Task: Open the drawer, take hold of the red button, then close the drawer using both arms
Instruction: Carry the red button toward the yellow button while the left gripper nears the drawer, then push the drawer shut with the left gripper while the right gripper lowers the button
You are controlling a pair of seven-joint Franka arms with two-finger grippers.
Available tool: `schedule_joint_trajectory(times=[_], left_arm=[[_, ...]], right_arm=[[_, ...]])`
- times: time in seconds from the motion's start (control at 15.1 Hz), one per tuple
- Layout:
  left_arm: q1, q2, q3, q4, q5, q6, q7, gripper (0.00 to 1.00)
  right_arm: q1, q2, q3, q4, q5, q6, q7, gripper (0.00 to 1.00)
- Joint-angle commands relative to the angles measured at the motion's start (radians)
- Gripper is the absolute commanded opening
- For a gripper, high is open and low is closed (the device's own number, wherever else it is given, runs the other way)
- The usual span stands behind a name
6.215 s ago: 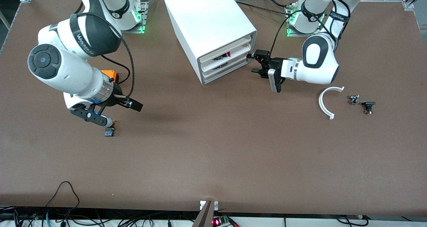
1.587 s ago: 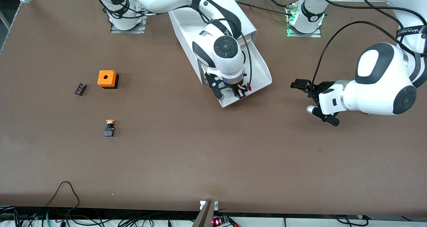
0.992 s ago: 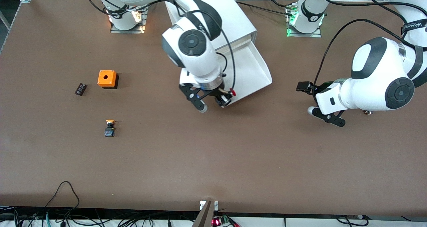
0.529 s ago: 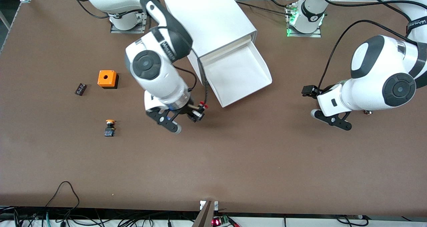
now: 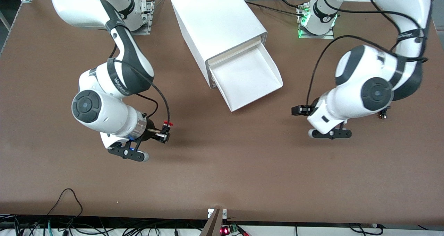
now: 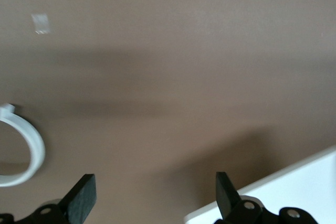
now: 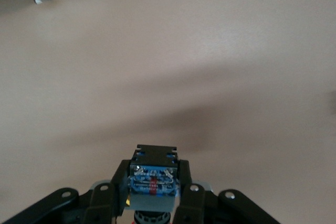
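Right gripper (image 5: 165, 132) is clamped on the button (image 5: 167, 128), red cap showing at the fingertips, black body pinched between the pads; right wrist view shows the button's blue underside (image 7: 152, 179) sitting square between the jaws; it hangs over bare table (image 5: 222, 173) toward the right arm's end, well apart from the cabinet (image 5: 215, 17); your grab step looks done. Left gripper (image 5: 305, 116) is spread wide, holding nothing, over the table toward the left arm's end; left wrist view shows both fingers (image 6: 81, 198) apart with a corner of the drawer (image 6: 294, 187) just past one of them and a white ring piece (image 6: 23, 150) on the table. Drawer (image 5: 248, 76) is pulled fully out of the cabinet, tray looks empty, long axis running out from the cabinet front toward the front camera and slanted toward the left arm's end; its front edge (image 5: 256, 99) is the nearest part to the left gripper; left arm is clearly the closer one, right arm is busy with the button and well off; to close it you would need to push that front edge back along the slanted axis into the cabinet, so line up with the slant or the tray may jam.
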Motion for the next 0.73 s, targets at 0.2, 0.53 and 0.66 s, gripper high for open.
schedule_joint_trajectory(times=[0.2,0.53,0.66], left_arm=[[-0.086,0.008,0.010,-0.163,0.048,0.231,-0.287,1.00],[-0.175,0.008,0.004,-0.277,0.169,0.319,-0.502,1.00],[-0.197,0.008,0.003,-0.311,0.170,0.359,-0.583,1.00]], right_arm=[[-0.107,-0.001,0.011,-0.123,0.003,0.055,-0.345,0.00],[-0.164,-0.001,0.009,-0.241,-0.073,0.153,-0.475,0.00],[-0.182,-0.001,0.009,-0.301,-0.089,0.214,-0.512,0.00]])
